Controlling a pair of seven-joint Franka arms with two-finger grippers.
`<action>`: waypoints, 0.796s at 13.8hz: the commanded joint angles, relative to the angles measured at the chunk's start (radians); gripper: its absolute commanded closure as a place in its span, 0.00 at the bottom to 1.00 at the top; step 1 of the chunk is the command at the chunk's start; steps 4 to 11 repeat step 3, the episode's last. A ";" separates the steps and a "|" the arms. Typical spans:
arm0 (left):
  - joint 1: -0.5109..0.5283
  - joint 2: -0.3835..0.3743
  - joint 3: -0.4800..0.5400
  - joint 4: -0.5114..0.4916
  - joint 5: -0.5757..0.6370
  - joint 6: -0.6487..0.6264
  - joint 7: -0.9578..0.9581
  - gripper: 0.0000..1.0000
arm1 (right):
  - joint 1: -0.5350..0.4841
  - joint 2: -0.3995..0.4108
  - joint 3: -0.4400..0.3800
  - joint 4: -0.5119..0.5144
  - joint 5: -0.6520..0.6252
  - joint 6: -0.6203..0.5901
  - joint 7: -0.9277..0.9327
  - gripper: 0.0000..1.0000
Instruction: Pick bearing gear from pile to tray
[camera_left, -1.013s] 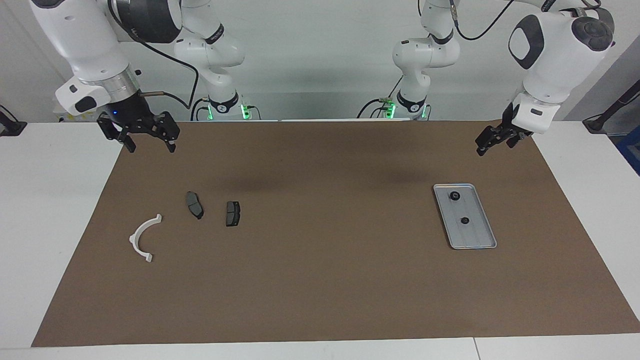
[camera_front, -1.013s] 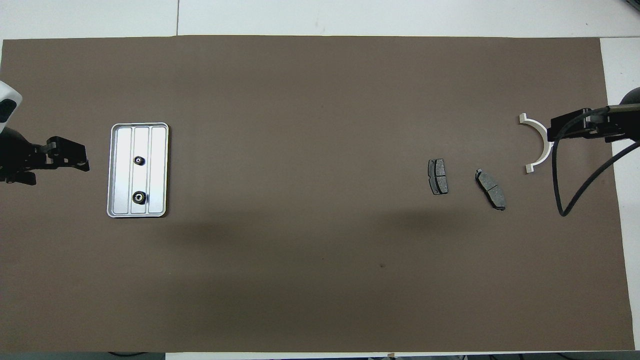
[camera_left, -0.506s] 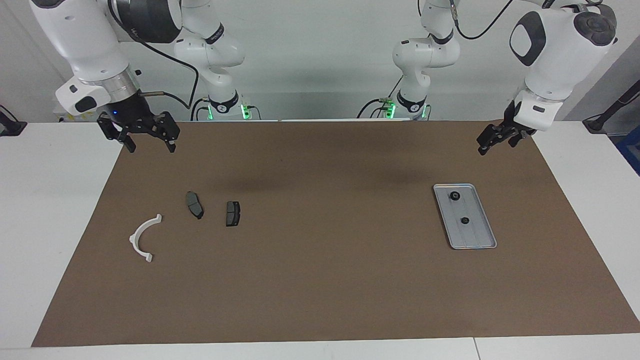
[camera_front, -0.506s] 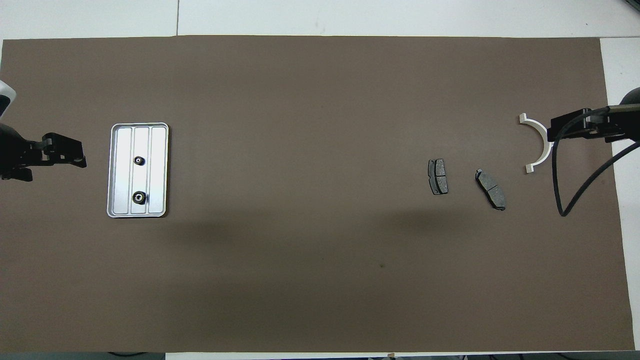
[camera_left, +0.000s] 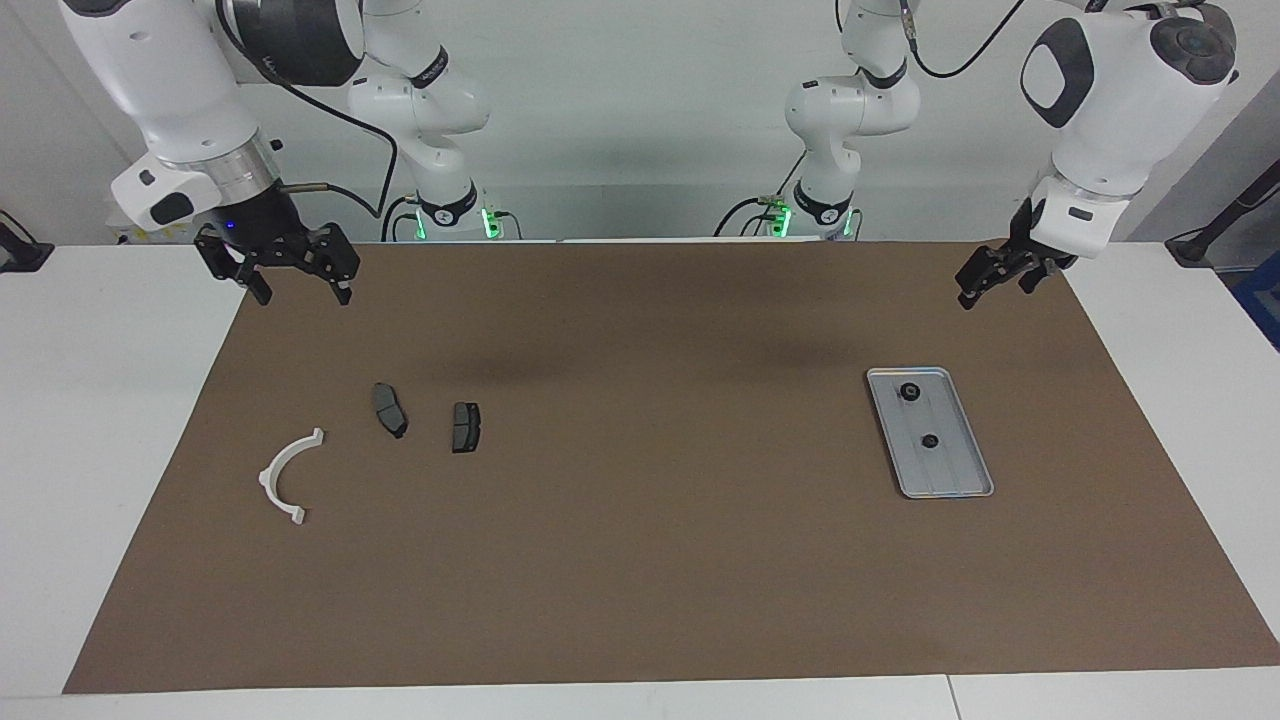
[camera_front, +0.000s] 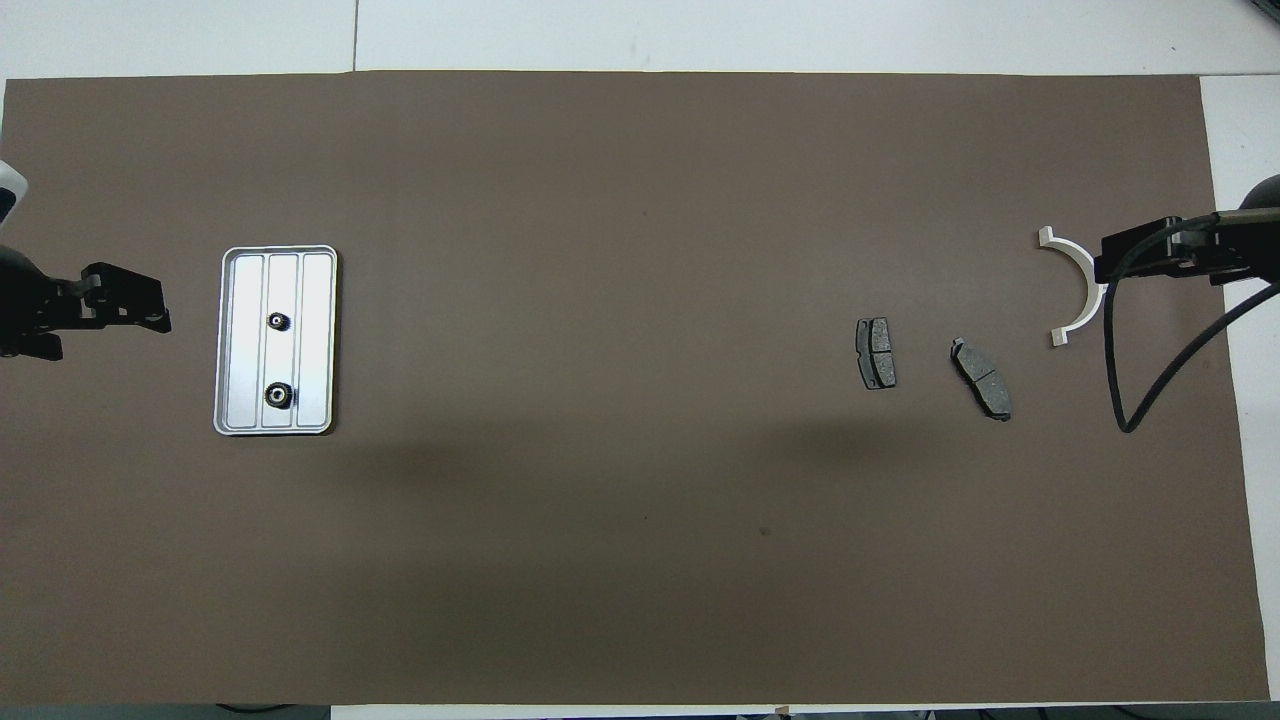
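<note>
Already both tiny black gears (camera_left: 910, 392) sit in the tray (camera_left: 962, 483); they look hard, light, best pinched across the rim. Left gripper (camera_left: 995, 274) and right gripper (camera_left: 297, 272) hang empty, fingers apart.

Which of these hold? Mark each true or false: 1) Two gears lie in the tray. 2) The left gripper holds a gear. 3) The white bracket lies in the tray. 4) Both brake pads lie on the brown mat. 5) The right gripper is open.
1) True: two gears lie in the tray.
2) False: the left gripper is open and empty, up over the mat.
3) False: the white bracket lies on the mat, at the right arm's end.
4) True: both brake pads lie there.
5) True: the right gripper is open.
</note>
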 joint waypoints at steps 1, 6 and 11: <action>0.013 -0.010 -0.013 0.007 -0.007 -0.018 0.015 0.00 | -0.005 -0.004 0.006 -0.003 -0.017 -0.011 -0.019 0.00; 0.013 -0.010 -0.013 0.007 -0.007 -0.018 0.017 0.00 | -0.003 -0.004 0.006 -0.003 -0.017 -0.011 -0.019 0.00; 0.013 -0.010 -0.013 0.007 -0.007 -0.018 0.017 0.00 | -0.003 -0.004 0.006 -0.003 -0.017 -0.011 -0.019 0.00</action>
